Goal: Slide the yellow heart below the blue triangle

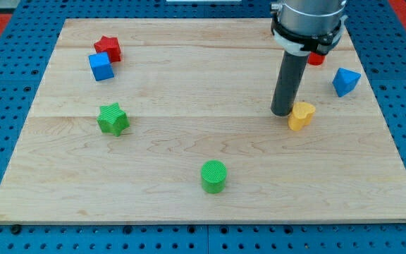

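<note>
Contact is being made right now: my tip (283, 113) is pressing against the left edge of the yellow heart (302, 115), right of the frame's centre. Having no claw, I am gripping nothing; the rod is only pushing. The blue triangle (345, 81) is sitting up and to the right, near the board's right edge. I judge the heart is partway there, needing a further slide rightward to lie beneath it.

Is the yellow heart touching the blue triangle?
No, the yellow heart sits apart from the blue triangle, with bare wooden board between them.
</note>
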